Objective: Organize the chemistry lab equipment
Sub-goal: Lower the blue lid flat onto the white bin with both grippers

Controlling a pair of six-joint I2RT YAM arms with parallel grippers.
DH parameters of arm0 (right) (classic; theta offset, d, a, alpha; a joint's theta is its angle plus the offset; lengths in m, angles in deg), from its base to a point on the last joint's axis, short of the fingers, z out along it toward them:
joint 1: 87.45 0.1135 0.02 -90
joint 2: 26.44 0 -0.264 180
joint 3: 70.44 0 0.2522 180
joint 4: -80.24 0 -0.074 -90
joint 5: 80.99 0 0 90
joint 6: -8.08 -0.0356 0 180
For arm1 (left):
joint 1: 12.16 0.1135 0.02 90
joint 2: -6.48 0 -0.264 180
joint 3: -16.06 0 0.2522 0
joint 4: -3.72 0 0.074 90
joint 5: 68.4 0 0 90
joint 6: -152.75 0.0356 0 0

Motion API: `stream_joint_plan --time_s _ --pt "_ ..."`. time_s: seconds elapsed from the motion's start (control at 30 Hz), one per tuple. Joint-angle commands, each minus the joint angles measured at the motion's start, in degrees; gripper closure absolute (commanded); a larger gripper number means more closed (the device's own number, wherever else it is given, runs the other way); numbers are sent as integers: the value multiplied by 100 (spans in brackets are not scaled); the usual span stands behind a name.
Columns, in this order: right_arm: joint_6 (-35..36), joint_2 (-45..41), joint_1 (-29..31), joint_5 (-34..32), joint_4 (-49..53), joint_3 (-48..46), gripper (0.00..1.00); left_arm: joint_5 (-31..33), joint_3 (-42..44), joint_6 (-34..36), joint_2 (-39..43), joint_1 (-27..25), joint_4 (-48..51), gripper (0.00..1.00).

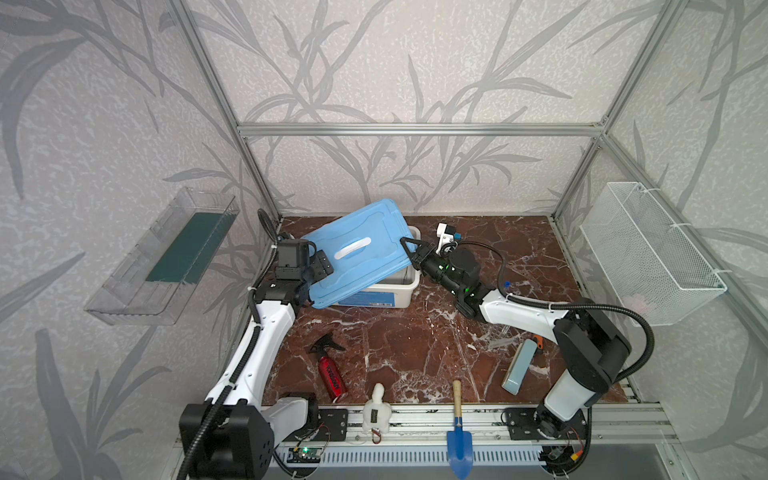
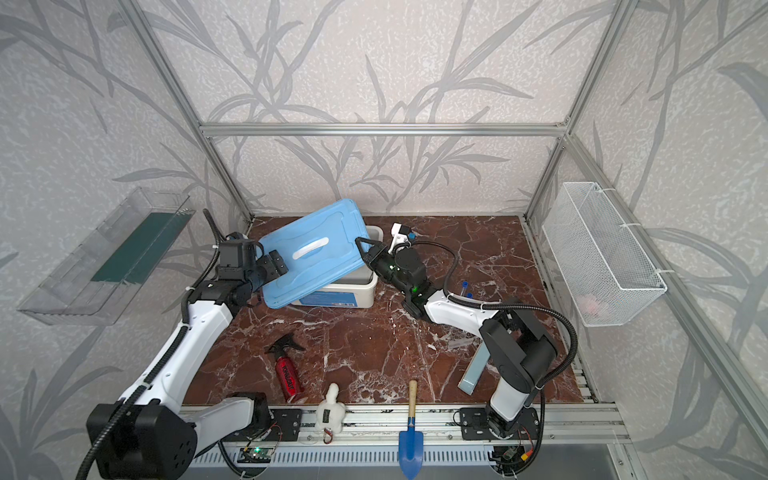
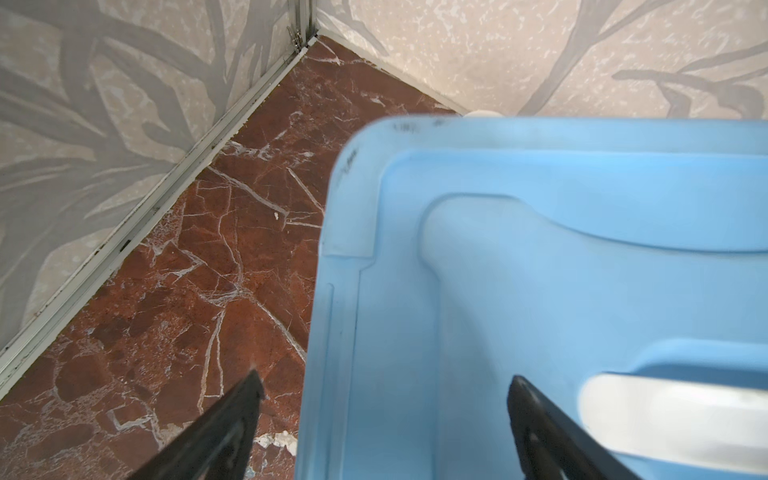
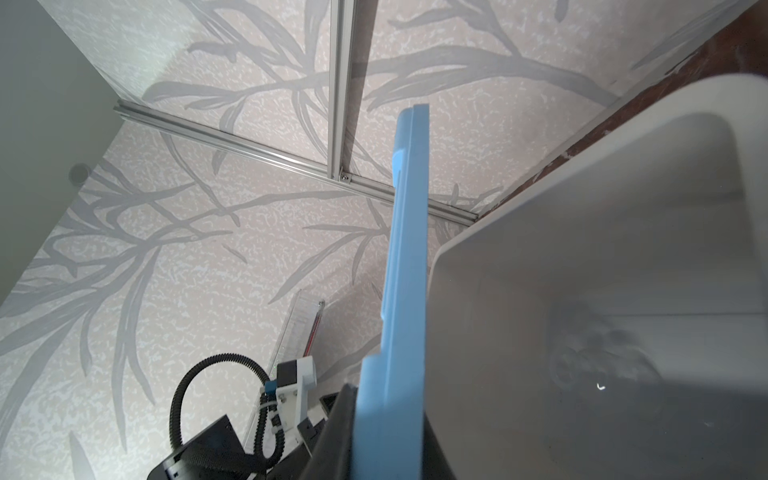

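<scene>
The left gripper (image 3: 384, 384), jaws spread wide, straddles the left edge of the blue lid (image 1: 357, 253), which lies tilted over the white bin (image 1: 405, 291). The right gripper (image 1: 410, 248) pinches the lid's right edge. Right of it and nearer, blue-capped tubes (image 2: 464, 286) stand roughly upright behind the arm, near the clear rack (image 2: 455, 332).
</scene>
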Motion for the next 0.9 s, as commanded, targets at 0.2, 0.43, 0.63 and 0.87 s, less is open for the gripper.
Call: stream_joint_plan --time_s 0.2,0.43,0.63,0.87 --pt "661 68 -59 -97 887 12 78 -28 -406 69 -242 -16 11 17" --pt "980 -6 -124 66 1699 134 64 -212 -716 113 -745 -16 18 17" --pt "1749 -62 -144 272 3129 709 50 -202 -811 107 -815 -15 -98 17" --pt "2823 -139 -134 94 4843 1480 43 -118 -955 237 -1046 -42 -30 16"
